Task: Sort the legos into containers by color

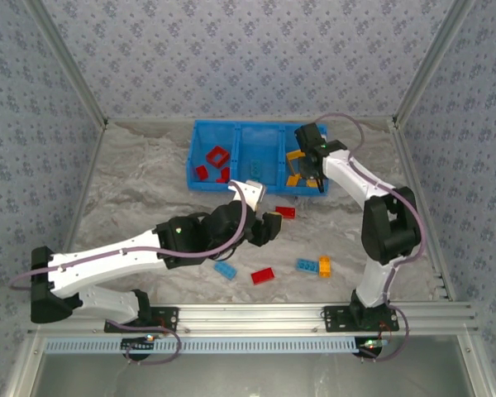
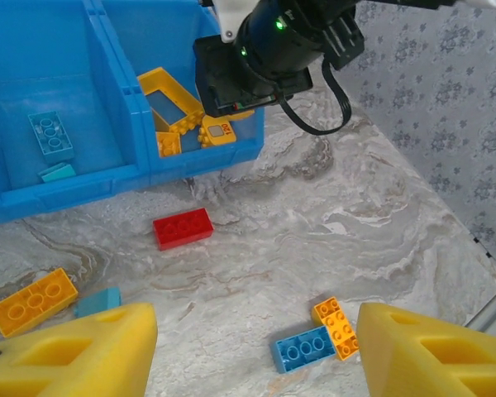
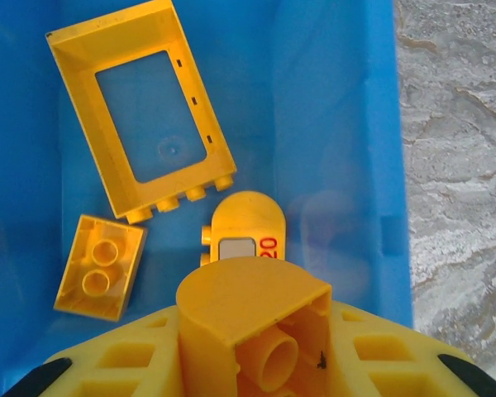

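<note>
My right claw [image 3: 250, 364] hung over the right compartment [image 3: 347, 124] of the blue bin [image 1: 231, 125], pinching a round-topped yellow brick [image 3: 231, 302] between its pads. Below it in that compartment lay a yellow frame [image 3: 140, 112], a small yellow brick [image 3: 99, 266] with 2 studs, and a rounded yellow piece [image 3: 246, 222] marked with a red "20".

My left claw [image 2: 256, 331] hovered high over the worktop [image 2: 355, 223] in front of the bin, its fingers [image 2: 74, 356] spread wide with nothing held between them. Ahead of it on the worktop a blue brick [image 2: 302, 349] touched an orange brick [image 2: 337, 327]. A red brick [image 2: 182, 227] lay just in front of the bin. Off to the side, a long orange brick [image 2: 33, 302] sat beside a teal brick [image 2: 97, 302].

The middle compartment [image 2: 25, 74] held 2 teal bricks [image 2: 50, 134]. From above, the left compartment [image 1: 205, 139] held red bricks [image 1: 218, 155]. Another red brick [image 1: 263, 275] and another blue brick [image 1: 225, 270] lay loose on the worktop nearer my bases.
</note>
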